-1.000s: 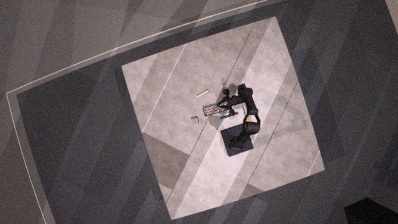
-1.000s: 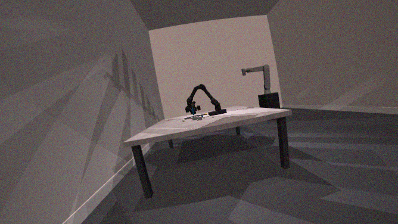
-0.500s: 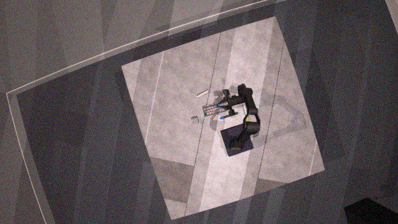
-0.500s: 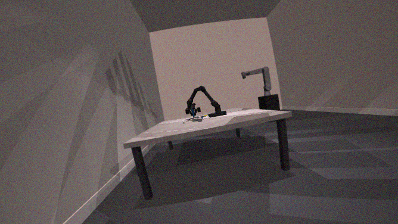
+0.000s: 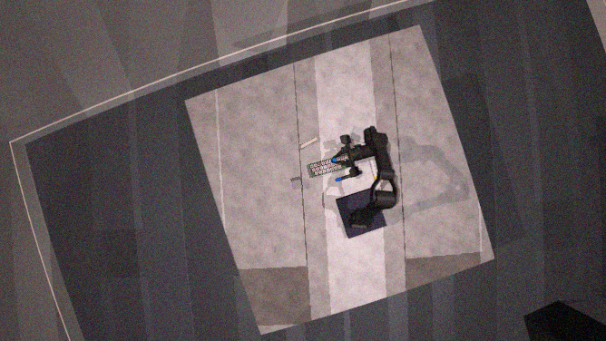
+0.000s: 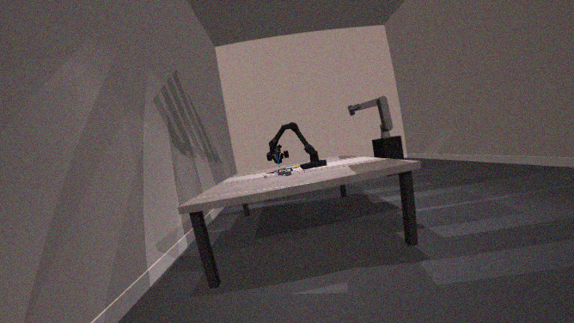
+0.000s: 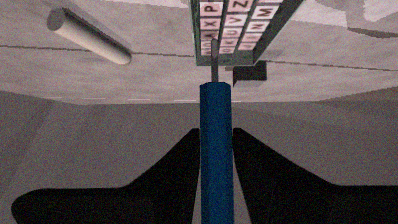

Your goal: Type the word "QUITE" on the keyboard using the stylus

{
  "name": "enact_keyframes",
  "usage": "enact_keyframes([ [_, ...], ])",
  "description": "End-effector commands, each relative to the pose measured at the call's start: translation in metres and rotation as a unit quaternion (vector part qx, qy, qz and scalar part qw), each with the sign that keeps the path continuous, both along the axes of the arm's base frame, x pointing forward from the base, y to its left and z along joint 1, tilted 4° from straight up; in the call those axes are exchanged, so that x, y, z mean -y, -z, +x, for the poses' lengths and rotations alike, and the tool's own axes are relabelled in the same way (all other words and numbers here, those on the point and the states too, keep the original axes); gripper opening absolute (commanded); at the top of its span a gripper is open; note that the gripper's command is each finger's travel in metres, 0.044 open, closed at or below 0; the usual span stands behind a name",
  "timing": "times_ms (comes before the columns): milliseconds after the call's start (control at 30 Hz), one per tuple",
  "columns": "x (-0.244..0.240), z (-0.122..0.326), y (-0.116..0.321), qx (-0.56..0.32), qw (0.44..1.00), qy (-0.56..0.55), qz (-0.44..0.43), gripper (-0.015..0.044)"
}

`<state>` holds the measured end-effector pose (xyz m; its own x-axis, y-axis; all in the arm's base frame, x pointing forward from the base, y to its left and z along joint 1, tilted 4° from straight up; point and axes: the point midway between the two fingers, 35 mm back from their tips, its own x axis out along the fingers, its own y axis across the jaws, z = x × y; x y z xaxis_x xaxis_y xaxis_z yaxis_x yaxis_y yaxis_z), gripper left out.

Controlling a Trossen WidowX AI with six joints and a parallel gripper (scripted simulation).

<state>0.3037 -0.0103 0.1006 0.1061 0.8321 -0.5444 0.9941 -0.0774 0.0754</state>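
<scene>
My gripper [image 5: 337,160] [image 6: 278,160] [image 7: 215,135] is shut on the blue stylus [image 7: 216,155], one black finger on each side of it. The stylus points down, with its thin grey tip ahead of the fingers. The keyboard [image 5: 321,169] [image 7: 231,34] has a dark green frame and pale lettered keys. In the wrist view the tip overlaps the left column of keys, below the key marked P. I cannot tell whether the tip touches a key. The gripper covers part of the keyboard in the top view.
A pale cylinder [image 5: 308,143] [image 7: 93,40] lies beside the keyboard. A small dark block [image 7: 251,71] is beyond its far end. Another blue object [image 5: 340,180] is near the arm, by a white sheet [image 5: 357,182]. The arm's base stands on a dark mat [image 5: 345,205].
</scene>
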Motion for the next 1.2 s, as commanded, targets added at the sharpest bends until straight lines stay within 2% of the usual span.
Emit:
enact_keyframes([
  [0, 0.001, 0.0, 0.0, 0.0, 1.0, 0.002, 0.0, 0.0084],
  [433, 0.038, -0.023, -0.014, 0.005, 0.986, 0.164, 0.006, 0.0],
  [667, 0.055, -0.039, -0.019, 0.01, 0.968, 0.249, 0.015, 0.0],
  [967, 0.056, -0.04, -0.02, 0.01, 0.966, 0.257, 0.016, 0.0],
  [1167, 0.057, -0.04, -0.005, 0.01, 0.966, 0.257, 0.016, 0.0],
])
